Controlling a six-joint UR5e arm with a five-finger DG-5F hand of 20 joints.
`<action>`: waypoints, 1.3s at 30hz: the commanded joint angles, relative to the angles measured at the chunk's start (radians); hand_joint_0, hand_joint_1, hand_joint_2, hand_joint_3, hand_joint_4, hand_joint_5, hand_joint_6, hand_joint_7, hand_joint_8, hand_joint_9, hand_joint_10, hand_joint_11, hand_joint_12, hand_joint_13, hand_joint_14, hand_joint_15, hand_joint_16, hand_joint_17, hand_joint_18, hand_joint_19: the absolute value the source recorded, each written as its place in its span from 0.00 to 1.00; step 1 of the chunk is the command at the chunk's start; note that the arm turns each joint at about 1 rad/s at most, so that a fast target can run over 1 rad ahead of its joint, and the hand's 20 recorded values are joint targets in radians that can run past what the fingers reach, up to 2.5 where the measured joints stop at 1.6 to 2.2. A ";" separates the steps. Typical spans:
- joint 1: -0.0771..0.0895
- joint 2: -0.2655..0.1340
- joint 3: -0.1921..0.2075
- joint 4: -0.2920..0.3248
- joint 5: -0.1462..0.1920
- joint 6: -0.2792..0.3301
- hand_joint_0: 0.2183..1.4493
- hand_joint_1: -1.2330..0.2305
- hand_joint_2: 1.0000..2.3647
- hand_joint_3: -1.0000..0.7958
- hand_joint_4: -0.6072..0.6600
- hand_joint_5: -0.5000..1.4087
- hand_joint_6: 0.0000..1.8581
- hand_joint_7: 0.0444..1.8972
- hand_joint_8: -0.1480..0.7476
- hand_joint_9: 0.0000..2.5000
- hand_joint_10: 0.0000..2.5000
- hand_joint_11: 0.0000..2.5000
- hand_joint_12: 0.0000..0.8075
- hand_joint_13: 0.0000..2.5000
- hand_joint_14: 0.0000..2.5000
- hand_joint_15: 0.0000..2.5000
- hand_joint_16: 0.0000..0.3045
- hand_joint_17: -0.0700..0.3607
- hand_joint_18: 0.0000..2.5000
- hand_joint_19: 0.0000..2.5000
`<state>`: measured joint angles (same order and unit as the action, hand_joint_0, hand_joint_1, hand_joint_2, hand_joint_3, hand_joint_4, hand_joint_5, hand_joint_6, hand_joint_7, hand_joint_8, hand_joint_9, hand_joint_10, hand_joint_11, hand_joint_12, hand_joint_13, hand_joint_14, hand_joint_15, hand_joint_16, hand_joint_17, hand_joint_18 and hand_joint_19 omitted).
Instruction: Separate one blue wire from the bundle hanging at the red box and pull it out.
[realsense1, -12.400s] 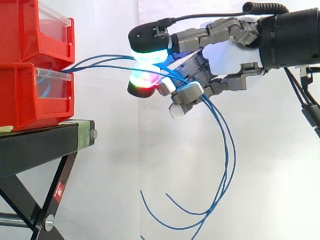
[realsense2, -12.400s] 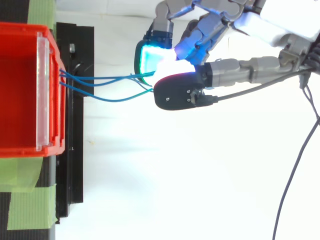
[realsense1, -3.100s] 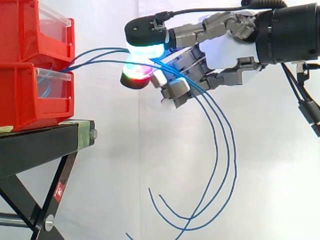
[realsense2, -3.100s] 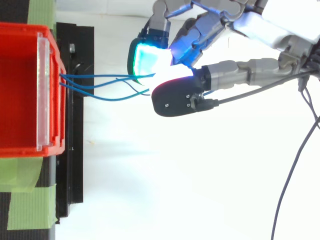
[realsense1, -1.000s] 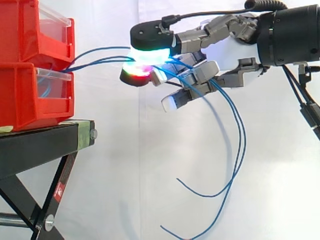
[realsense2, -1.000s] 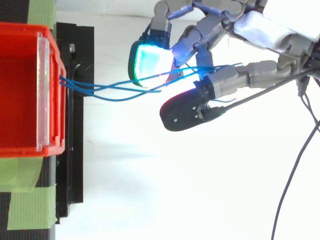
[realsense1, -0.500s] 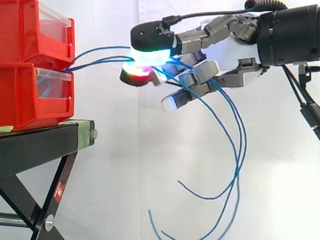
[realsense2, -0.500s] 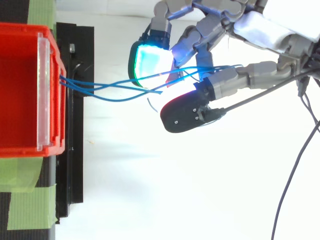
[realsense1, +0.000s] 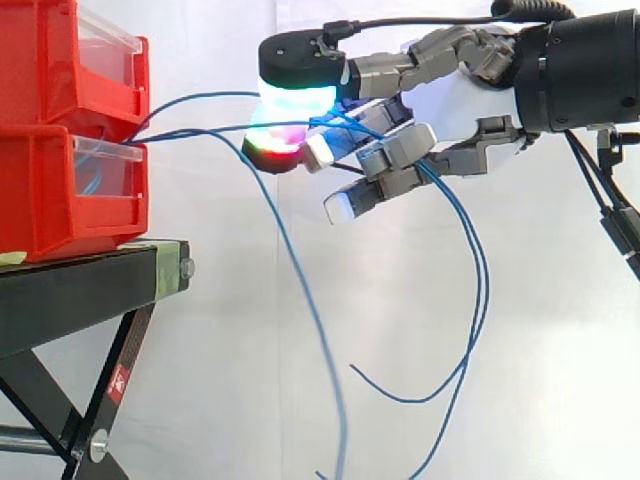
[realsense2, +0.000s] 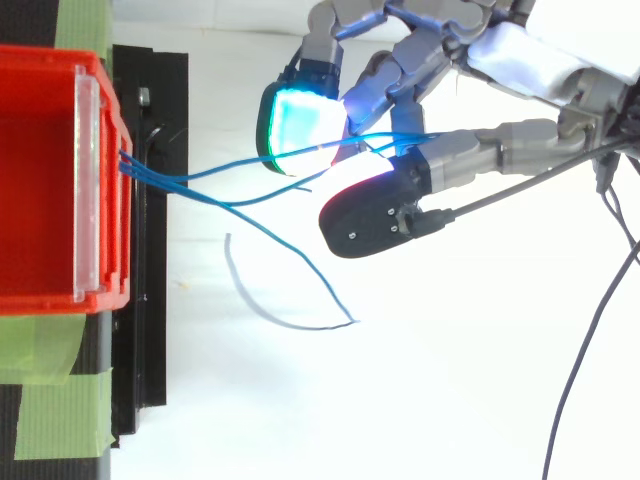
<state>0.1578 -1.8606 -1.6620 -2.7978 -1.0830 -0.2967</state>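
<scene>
Below the hand (realsense1: 450, 108), one blue wire (realsense1: 304, 288) just fell free, the fingers (realsense1: 300, 58) still pinching the other two wires (realsense1: 478, 290): separated, I think.

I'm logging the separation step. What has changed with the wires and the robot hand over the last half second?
One blue wire has slipped out of the robot hand and swung down; it now hangs free from the red bins. The other two blue wires stay pinched between its fingers. The hand has opened slightly; the bins have not moved.
</scene>
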 joint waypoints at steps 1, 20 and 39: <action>0.000 0.000 0.001 0.000 0.000 -0.001 0.35 0.25 0.00 0.28 0.63 0.13 0.46 0.55 0.54 0.33 0.01 0.43 0.40 0.47 0.33 0.56 0.17 0.43 0.27 0.33; 0.000 0.000 -0.001 0.000 -0.002 -0.002 0.32 0.28 0.00 0.28 0.63 0.13 0.46 0.54 0.54 0.33 0.01 0.44 0.40 0.47 0.31 0.58 0.17 0.43 0.27 0.34; 0.000 0.001 -0.001 0.001 -0.002 -0.004 0.34 0.36 0.01 0.35 0.63 0.15 0.45 0.56 0.58 0.39 0.01 0.45 0.40 0.50 0.32 0.56 0.17 0.43 0.30 0.35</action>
<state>0.1581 -1.8603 -1.6616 -2.7954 -1.0844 -0.3005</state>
